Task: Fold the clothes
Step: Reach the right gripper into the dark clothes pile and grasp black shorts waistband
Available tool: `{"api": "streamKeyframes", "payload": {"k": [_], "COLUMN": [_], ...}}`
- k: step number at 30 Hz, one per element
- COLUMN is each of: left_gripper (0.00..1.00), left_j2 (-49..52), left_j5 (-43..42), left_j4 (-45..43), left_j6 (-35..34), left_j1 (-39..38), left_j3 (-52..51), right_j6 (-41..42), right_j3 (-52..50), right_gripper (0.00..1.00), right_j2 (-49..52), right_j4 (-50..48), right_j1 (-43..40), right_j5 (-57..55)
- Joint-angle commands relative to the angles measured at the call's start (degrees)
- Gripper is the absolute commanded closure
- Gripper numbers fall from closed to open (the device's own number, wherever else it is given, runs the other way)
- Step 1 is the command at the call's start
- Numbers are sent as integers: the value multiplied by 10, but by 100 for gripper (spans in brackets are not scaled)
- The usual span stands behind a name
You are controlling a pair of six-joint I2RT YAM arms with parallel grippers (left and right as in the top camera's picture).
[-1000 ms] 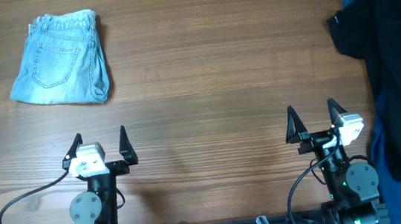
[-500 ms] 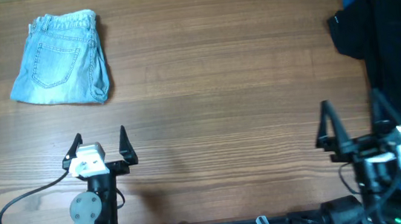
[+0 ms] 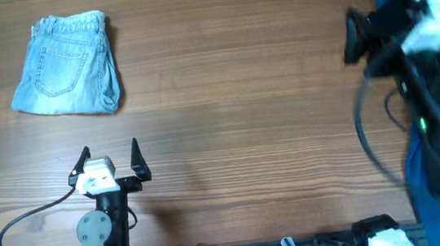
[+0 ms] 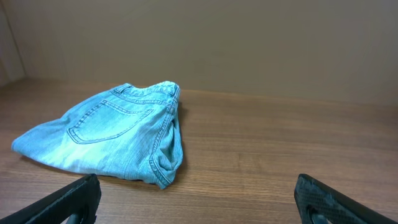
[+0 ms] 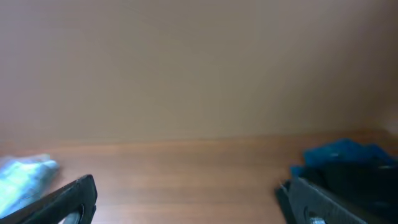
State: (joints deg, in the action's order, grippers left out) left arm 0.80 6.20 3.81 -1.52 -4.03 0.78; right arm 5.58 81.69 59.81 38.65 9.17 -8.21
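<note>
Your left hand [image 3: 110, 151] is spread, empty, at the near edge. Right hand [image 5: 189, 194] is spread, blurred over the dark clothes pile [image 3: 425, 200] at the right tabletop [image 3: 242, 96] edge. Denim shorts [image 3: 66, 65] lie far-left, wide wood between.

The worktop [image 3: 239, 72] is brown wood with fine streaked grain, smooth, with a soft low sheen; the denim shorts [image 3: 66, 65] are light-blue woven cloth, faded and matt, with raised stitched seams; the black cloth [image 5: 360, 169] is plain and dull; the blue fabric [image 5: 336, 152] beside it is soft and matt; the left claw [image 3: 109, 149] is matt black plastic with a white plastic body; the right claw [image 5: 189, 190] has the same dull black finish; the cable [image 3: 18, 226] is smooth, black and rubbery.
</note>
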Motion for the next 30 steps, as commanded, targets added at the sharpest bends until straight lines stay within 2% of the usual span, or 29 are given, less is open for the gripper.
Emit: {"api": "streamKeyframes", "payload": {"k": [1,5,9,12,14,17,21,30], "left_gripper": [0,0,0,0,0,0,0,0], "left_j2": [-4,-4,-4,-4,-4,-4,-4,-4], "left_j5": [8,8,8,8,8,8,8,8], "left_j4": [-2,-2,-2,-2,-2,-2,-2,-2], "left_j6": [11,11,11,11,11,11,11,11], "left_j1": [-3,-3,-3,-3,-3,-3,-3,-3], "left_j3": [-4,-4,-4,-4,-4,-4,-4,-4], "right_j6": [-65,-73,-76,-125,-144,-127,-99,-121], "right_j3": [107,177,178,178,178,177,177,177], "right_gripper": [0,0,0,0,0,1,12,13], "right_j2": [117,234,311,367,396,440,502,692], "right_j4": [65,109,95,47,31,-2,-41,-187], "right_j1": [-8,-69,-161,-217,-237,-266,-294,-303], "right_j5": [-115,-130,-128,-98,-98,-97,-96,-72]}}
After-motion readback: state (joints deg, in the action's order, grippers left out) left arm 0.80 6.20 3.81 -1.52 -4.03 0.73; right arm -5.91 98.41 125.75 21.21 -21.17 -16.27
